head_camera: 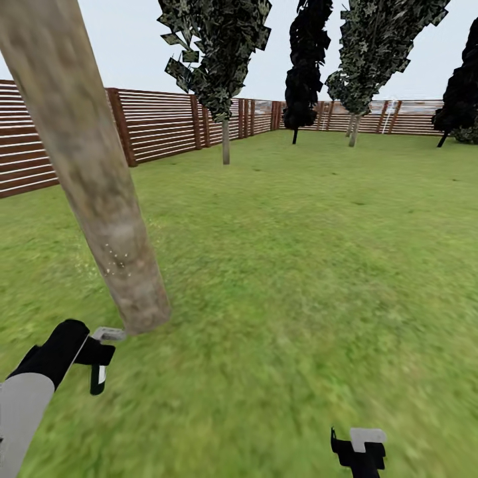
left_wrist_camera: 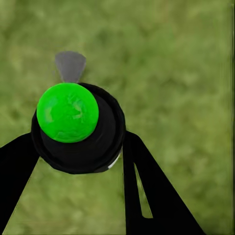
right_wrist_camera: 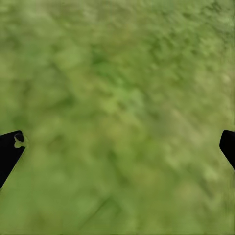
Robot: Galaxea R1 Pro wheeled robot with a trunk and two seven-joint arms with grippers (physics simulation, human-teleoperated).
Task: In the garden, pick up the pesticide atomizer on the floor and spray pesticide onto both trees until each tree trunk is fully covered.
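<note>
Left gripper (left_wrist_camera: pixel 78 147) pinches the black atomizer with round green cap and grey nozzle (left_wrist_camera: pixel 68 112), held low just beside the base of the near pale mottled tree trunk (head_camera: pixel 99 199). Right gripper (right_wrist_camera: pixel 120 142) spread wide over green lawn (head_camera: pixel 299 265). Brown slat fence (head_camera: pixel 159 123) behind.

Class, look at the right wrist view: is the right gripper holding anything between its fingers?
No. The right gripper has its fingers spread wide apart, with just green lawn between them.
</note>
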